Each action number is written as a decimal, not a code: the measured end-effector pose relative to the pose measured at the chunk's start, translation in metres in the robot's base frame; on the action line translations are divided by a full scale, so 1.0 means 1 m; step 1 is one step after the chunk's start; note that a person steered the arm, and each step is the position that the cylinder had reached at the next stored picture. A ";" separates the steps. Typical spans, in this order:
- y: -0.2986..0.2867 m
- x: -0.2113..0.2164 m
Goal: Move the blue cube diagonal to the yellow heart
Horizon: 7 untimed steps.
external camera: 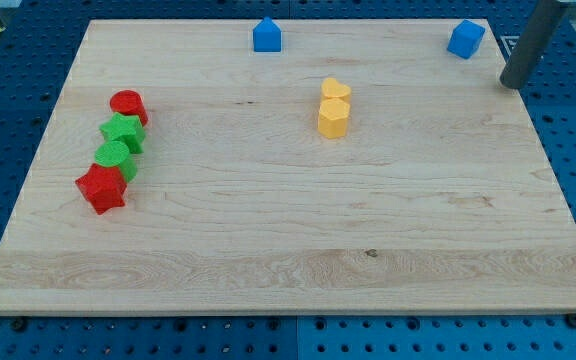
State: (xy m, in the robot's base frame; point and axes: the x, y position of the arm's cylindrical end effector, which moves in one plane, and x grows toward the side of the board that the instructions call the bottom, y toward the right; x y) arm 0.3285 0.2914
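Note:
The blue cube [465, 38] sits at the board's top right corner. The yellow heart [335, 90] lies right of the board's centre, in its upper half, touching a yellow hexagonal block [333, 118] just below it. My tip [513, 84] is at the board's right edge, a little right of and below the blue cube and apart from it. The rod rises out of the view's top right. The heart is well to the left of my tip.
Another blue block [267, 35], house-shaped, sits at the top edge near the middle. At the left, a red cylinder [128, 105], a green star [122, 131], a green block [114, 157] and a red star [101, 188] form a slanted row.

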 end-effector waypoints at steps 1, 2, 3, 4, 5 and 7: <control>0.001 0.000; 0.031 0.000; 0.047 -0.005; 0.048 -0.040; 0.048 -0.090; -0.014 -0.102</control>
State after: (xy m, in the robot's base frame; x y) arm 0.2261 0.2779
